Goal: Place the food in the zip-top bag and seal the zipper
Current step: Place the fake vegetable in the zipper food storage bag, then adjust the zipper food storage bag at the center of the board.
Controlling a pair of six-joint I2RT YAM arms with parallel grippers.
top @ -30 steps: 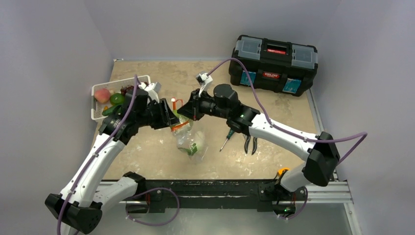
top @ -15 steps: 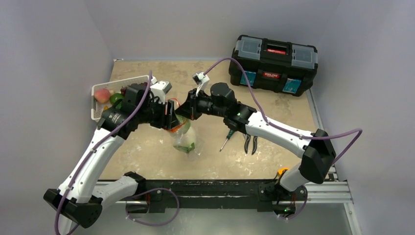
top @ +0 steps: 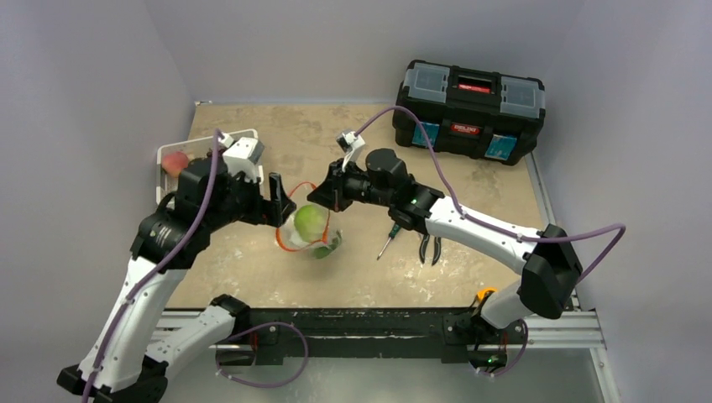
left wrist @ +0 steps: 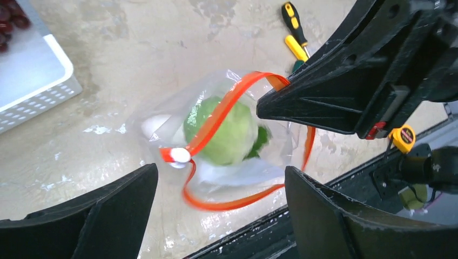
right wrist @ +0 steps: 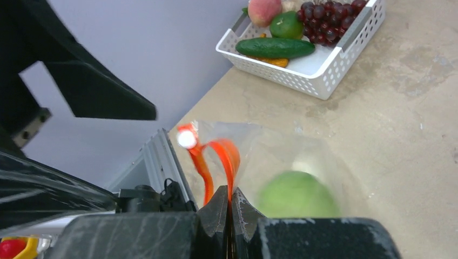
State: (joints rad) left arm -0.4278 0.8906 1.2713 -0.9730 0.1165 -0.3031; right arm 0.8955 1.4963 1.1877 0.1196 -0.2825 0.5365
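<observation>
The clear zip-top bag [top: 312,239] hangs over the table from my right gripper [right wrist: 229,195], which is shut on the orange-red zipper [right wrist: 231,156] at the bag's mouth. A leafy green cabbage [left wrist: 224,132] sits inside the bag. The zipper [left wrist: 227,105] loops open, with its white slider [left wrist: 180,155] at the end. My left gripper [left wrist: 220,181] stands wide open just left of the bag, holding nothing. The peach [right wrist: 264,9], green fruit [right wrist: 286,24], cucumber [right wrist: 275,47] and grapes [right wrist: 329,19] lie in the white basket [right wrist: 324,81].
The basket [top: 164,152] stands at the table's left edge behind my left arm. A screwdriver [top: 388,239] and pliers [top: 429,248] lie under my right arm. A black toolbox [top: 468,109] stands at the back right. More screwdrivers [left wrist: 294,24] lie beyond the bag.
My left gripper has opened and drawn back to the left, away from the bag's mouth. The bag has swung left and now hangs from the right gripper alone.
</observation>
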